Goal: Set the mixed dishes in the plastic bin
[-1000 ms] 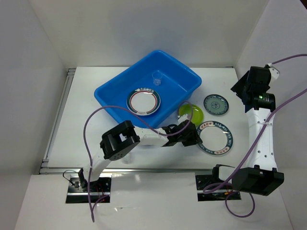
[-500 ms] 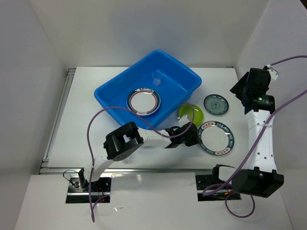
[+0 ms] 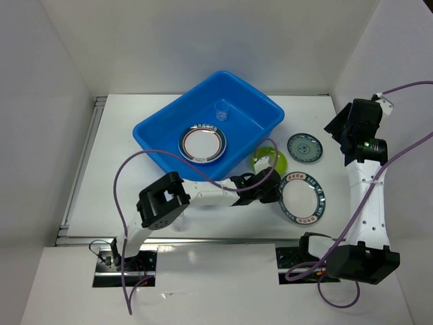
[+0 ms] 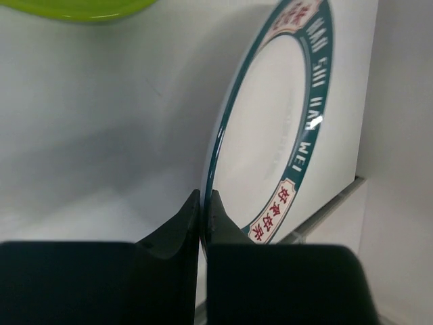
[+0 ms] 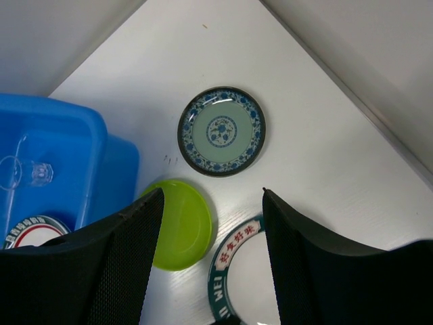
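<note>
Moved: left pincer [image 4: 203,200], spread a second ago, now pinching rimmed plate [image 4: 284,135] by its edge.
Worktop [image 3: 115,169]: carrying bin and loose dishes.
Bin [image 3: 254,112]: holding second plate [image 3: 202,143] and cup [image 3: 221,110].
Rimmed plate: outside bin, near green plate [image 3: 269,161].
Green plate: just beside bin.
Saucer [image 3: 304,147]: right of green plate.
Right pincer [image 5: 212,196]: spread, empty.

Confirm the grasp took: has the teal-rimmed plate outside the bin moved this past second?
Yes. The teal-rimmed plate has tilted up in the shut left gripper, its right edge pulled leftward against the unmoved patterned saucer.
</note>
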Controlling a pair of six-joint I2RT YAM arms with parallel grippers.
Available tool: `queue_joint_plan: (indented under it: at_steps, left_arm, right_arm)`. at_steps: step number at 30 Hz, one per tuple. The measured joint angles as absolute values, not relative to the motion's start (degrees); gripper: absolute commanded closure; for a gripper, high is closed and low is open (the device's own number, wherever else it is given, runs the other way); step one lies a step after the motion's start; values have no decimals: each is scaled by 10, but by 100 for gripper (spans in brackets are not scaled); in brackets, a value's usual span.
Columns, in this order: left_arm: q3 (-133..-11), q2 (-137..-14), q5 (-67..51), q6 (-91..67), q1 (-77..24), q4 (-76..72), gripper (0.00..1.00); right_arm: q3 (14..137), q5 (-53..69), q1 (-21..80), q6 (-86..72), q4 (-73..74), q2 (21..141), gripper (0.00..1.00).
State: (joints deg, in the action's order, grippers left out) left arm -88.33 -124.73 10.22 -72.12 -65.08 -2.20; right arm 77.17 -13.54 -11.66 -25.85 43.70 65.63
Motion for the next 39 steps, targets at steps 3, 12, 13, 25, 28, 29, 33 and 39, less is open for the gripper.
queue_joint_plan:
  at_steps: [3, 12, 13, 25, 28, 29, 33, 39]
  left_arm:
    - [-879, -1203, 102, -677, -651, 24, 100]
    - [-942, -1069, 77, -585, -608, 96, 100]
    - [-952, -1056, 70, -582, -588, 98, 100]
    - [-920, -980, 44, -584, -172, 157, 100]
    - [-910, -977, 36, -582, -147, 194, 100]
    - [-908, -977, 32, -580, -146, 203, 100]
    - [-882, -976, 22, -565, -150, 224, 100]
    - [-842, -984, 23, -535, -155, 271, 100]
  right_arm:
    - [774, -138, -117, -259, 437, 651, 33]
    - [802, -143, -117, -261, 428, 616, 33]
    - [802, -143, -117, -263, 428, 612, 33]
    - [791, -107, -117, -276, 421, 593, 33]
    - [788, -102, -117, -276, 419, 593, 33]
    - [787, -102, -117, -276, 419, 593, 33]
    - [787, -99, -117, -276, 419, 593, 33]
    - [787, -98, -117, -276, 419, 593, 33]
